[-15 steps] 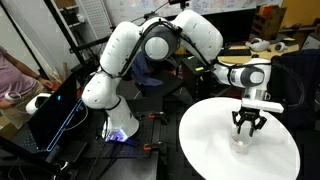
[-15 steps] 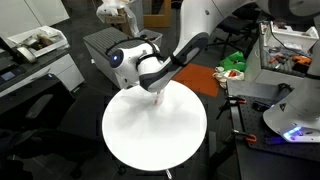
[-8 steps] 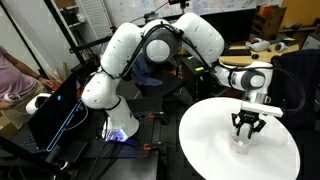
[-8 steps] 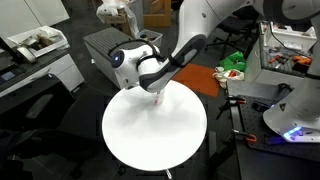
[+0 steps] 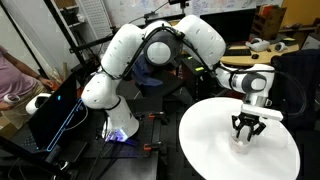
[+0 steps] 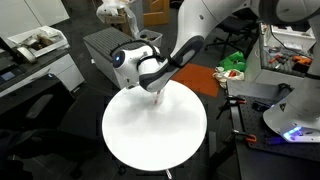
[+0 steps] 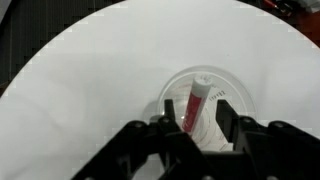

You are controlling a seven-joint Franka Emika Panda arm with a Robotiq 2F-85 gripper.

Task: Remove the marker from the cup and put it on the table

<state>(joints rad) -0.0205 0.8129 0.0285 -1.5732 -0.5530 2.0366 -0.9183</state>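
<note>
In the wrist view the reddish-pink marker (image 7: 194,103) stands leaning inside the clear cup (image 7: 228,88) on the round white table (image 7: 90,80). My gripper (image 7: 195,118) is open, its two black fingers straddling the marker from above. In an exterior view the gripper (image 5: 246,129) hangs right over the faint cup (image 5: 243,141) near the table's middle. In an exterior view the gripper (image 6: 158,98) is at the far part of the table (image 6: 150,135), and the marker shows as a small pink sliver under it.
A tan desk with a white VR headset (image 5: 259,45) lies behind the table. A low grey cabinet (image 6: 110,45) with a ribbed top stands beyond the table. A green object (image 6: 234,63) lies beside an orange surface to the side.
The gripper has sunk slightly toward the cup. Nothing else has moved.
</note>
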